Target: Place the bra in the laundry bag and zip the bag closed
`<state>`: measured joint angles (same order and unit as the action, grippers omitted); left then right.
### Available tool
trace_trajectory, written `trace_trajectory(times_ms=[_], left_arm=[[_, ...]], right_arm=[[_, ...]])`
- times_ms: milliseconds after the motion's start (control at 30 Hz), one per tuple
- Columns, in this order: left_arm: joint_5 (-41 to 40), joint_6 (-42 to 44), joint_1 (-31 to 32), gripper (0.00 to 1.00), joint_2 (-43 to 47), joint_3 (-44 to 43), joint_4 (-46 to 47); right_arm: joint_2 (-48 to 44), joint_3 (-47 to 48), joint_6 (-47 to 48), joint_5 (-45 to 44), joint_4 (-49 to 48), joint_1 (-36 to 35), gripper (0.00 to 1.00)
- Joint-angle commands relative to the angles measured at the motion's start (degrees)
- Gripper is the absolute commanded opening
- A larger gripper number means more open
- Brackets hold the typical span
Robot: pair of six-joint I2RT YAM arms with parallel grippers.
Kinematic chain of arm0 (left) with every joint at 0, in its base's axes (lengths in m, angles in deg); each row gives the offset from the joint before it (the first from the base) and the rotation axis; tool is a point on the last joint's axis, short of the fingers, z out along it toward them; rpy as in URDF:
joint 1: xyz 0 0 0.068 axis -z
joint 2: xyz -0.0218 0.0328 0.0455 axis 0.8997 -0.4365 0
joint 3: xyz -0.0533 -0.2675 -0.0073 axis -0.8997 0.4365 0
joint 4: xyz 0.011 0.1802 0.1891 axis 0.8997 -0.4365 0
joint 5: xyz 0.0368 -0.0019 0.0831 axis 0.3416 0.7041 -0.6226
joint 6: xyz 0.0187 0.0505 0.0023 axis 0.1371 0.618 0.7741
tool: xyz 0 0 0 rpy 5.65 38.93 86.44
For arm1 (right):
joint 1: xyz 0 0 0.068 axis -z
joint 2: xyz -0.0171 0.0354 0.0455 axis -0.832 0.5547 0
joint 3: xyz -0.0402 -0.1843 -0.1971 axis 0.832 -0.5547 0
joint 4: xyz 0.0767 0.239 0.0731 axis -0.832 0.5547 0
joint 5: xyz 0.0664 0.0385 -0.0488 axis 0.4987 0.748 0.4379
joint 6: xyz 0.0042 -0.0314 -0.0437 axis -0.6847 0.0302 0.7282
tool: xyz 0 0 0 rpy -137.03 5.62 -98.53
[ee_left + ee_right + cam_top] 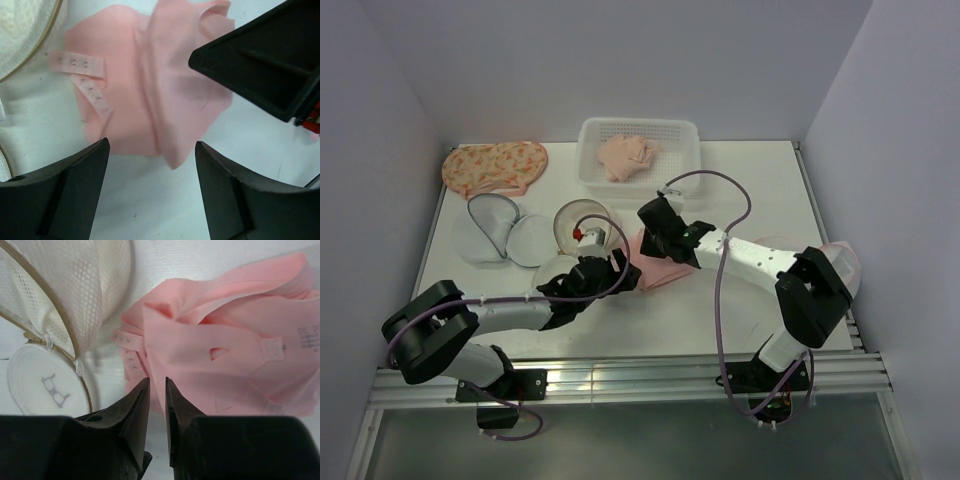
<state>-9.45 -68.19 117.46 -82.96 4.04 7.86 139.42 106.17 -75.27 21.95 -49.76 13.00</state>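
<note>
Top view: pink fabric bra (665, 275) lies on the white table (760, 190) at centre frame, not yet in the round white mesh laundry bag with tan zip rim (582, 222), which gapes unzipped just upper left of it, presumably ready for loading. Left gripper (620, 272) and right gripper (665, 240) converge over the bra. Left wrist view: jaws spread wide with nothing between them, and the bra's lower edge is just beyond the tips; judged a pre-grasp stance. Right wrist view: jaws parted by a narrow slit, no fabric visibly caught, tips at the bra's left edge; bag upper left.
</note>
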Motion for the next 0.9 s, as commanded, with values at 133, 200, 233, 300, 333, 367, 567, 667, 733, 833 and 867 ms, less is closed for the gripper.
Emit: trace_trajectory(times_ms=[133,200,233,300,333,367,567,667,733,833,867], left_arm=[[-2.52,0.44,0.18,0.77,1.91,-1.68,-0.29],[-3.13,0.62,0.18,0.77,0.34,-3.6,-1.43],[-4.01,0.79,0.18,0.77,-0.19,-4.49,-3.18],[-4.8,1.06,0.18,0.77,-2.21,-6.94,-4.95],[-5.42,1.23,0.18,0.77,-2.83,-7.65,-5.48],[-5.68,1.32,0.1,0.77,-3.45,-8.35,-6.53],[-7.44,1.59,-0.43,0.73,-9.24,-14.59,-10.22],[-7.79,1.41,-0.96,0.68,-12.58,-18.72,-13.13],[-7.97,1.59,-1.13,0.65,-14.52,-20.04,-14.36],[-8.58,2.03,-1.57,0.56,-16.98,-22.77,-15.85],[-8.85,2.03,-1.66,0.54,-18.03,-23.91,-16.29]], right_arm=[[-4.91,1.61,0.53,-1.16,-0.49,0.42,0.35],[-6.49,0.65,0.7,-1.86,0.03,1.38,0.37],[-7.28,0.03,0.79,-2.13,0.12,1.99,0.37],[-9.74,-2.42,1.14,-1.95,-0.22,4.71,0.4],[-10.44,-3.39,1.4,-1.87,-0.57,5.86,0.41],[-12.02,-5.58,1.93,-1.26,-0.93,7.0,0.44],[-14.32,-12.88,5.09,5.86,-6.63,16.23,0.58],[-13.62,-15.17,6.32,8.23,-9.8,18.61,0.64],[-13.0,-16.23,6.5,10.87,-12.61,19.66,0.66],[-10.55,-18.25,6.42,13.6,-16.92,20.72,0.73],[-10.01,-19.47,6.33,15.34,-19.71,20.9,0.75]])
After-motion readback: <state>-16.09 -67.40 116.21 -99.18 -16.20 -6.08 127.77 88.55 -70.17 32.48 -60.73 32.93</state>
